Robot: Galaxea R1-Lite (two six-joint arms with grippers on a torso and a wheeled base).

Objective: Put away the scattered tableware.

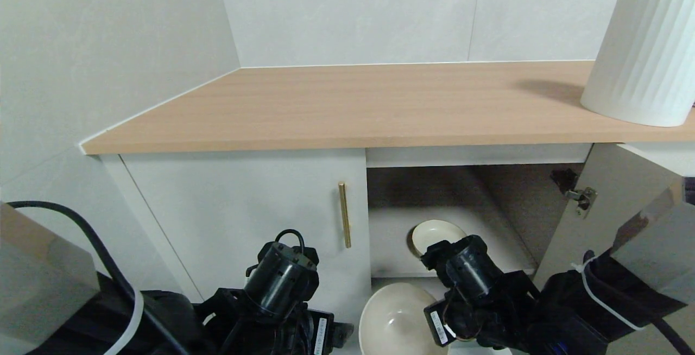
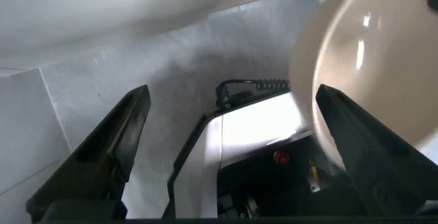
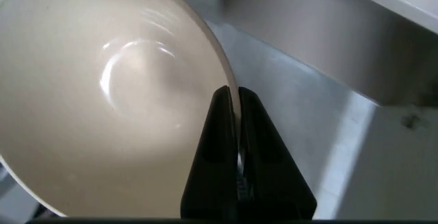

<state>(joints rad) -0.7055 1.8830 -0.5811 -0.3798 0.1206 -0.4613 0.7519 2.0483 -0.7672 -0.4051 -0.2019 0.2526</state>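
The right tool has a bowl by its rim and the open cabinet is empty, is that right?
Not quite. The right tool does hold the bowl by its rim, but the open cabinet is not empty: the head view shows a small dish on its floor.

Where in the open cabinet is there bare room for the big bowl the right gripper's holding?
The shelf is bare right of the small bowl, toward the hinge-side wall, and behind it. Left of it, only a narrow strip beside the closed door. The front middle is crowded: the small bowl, with the right gripper and big bowl before it.
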